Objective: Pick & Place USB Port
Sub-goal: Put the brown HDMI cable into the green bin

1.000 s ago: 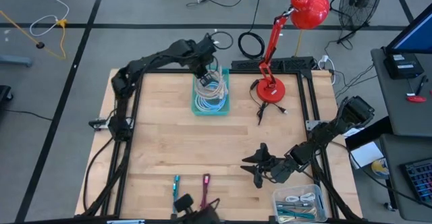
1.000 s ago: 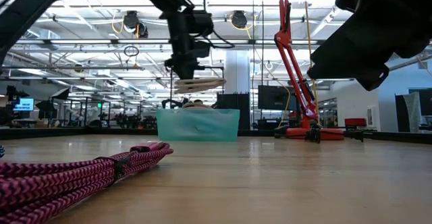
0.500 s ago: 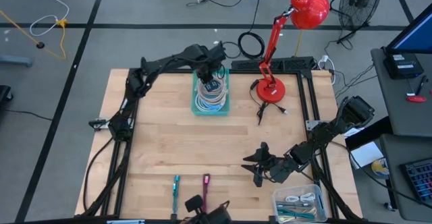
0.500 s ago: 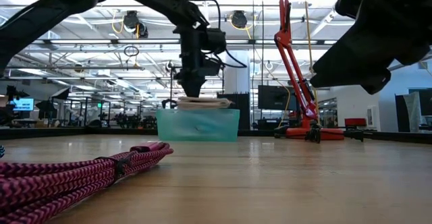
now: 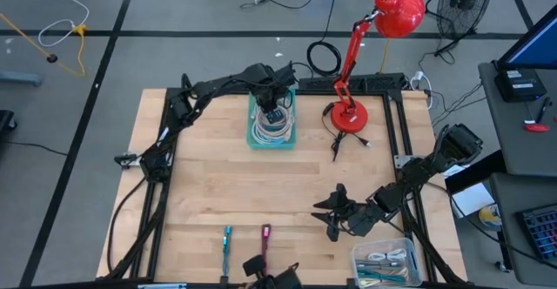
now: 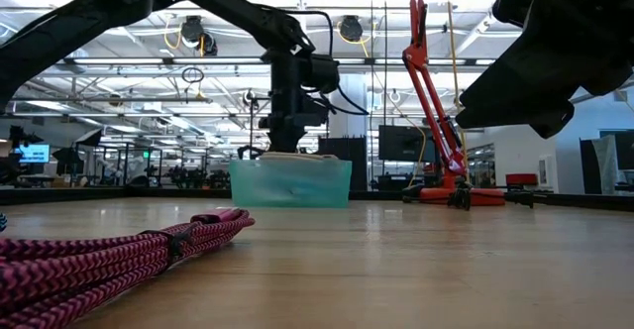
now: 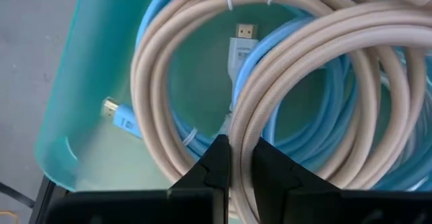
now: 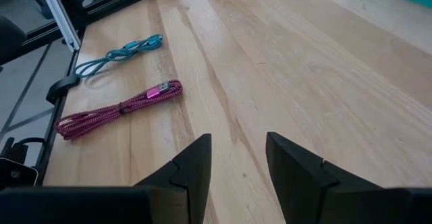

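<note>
The left gripper (image 5: 275,108) is seen lowered into the teal bin (image 5: 255,137) at the far side of the table (image 5: 209,193), its fingers (image 7: 219,166) clamped on a strand of the beige coiled cable (image 7: 297,69). Directly under that gripper, inside the bin, a light-blue cable (image 7: 324,143) is coiled beneath the beige one, and a grey plug with a gold tip (image 7: 241,45) is visible in the middle of the coils. Nearer the front edge, well apart from the left gripper, a teal braided cable (image 5: 226,238) and a magenta braided cable (image 5: 265,237) are laid side by side on the wood. To the right of these, the right gripper (image 5: 331,212) is held above the table with its jaws parted and nothing between them; the two braided cables are seen ahead of its fingers (image 8: 196,163). Just beside this gripper, at the near right corner, a clear tray of cables (image 5: 383,259) is placed. A red desk lamp (image 5: 352,115) is stood to the right of the bin.
</note>
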You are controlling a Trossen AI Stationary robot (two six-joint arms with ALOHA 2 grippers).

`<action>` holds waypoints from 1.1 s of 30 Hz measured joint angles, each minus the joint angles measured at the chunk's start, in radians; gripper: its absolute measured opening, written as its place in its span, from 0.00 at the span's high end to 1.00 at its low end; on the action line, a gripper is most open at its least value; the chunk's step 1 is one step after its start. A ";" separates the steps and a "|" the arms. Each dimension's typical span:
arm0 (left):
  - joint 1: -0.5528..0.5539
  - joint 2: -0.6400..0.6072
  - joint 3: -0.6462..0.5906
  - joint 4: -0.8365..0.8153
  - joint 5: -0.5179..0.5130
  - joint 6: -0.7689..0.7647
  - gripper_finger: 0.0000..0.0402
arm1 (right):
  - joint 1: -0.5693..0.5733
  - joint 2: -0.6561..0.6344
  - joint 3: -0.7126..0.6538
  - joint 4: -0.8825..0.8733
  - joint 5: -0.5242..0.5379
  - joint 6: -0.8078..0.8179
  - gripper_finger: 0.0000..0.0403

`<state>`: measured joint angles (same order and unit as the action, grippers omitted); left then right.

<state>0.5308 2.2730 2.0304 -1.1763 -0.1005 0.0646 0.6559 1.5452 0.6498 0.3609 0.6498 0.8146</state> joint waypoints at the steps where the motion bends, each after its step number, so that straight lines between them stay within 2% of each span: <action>1: 0.000 0.001 0.000 -0.001 0.000 -0.005 0.92 | 0.000 0.000 0.000 0.000 0.000 0.000 0.67; 13: -0.004 0.000 -0.041 0.025 -0.050 -0.042 0.91 | 0.000 0.000 0.000 0.000 0.000 0.003 0.67; 18: -0.004 0.006 -0.045 0.022 -0.041 -0.050 0.79 | 0.000 0.000 0.000 0.000 0.000 0.003 0.67; 21: -0.008 0.007 -0.047 0.020 -0.058 -0.047 0.75 | 0.000 0.000 0.000 0.000 0.000 0.000 0.67; 33: -0.010 0.006 -0.045 0.009 -0.080 -0.047 0.83 | 0.000 0.000 0.000 0.000 0.000 0.000 0.67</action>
<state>0.5209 2.2787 1.9856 -1.1672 -0.1806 0.0174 0.6560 1.5452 0.6498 0.3607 0.6495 0.8144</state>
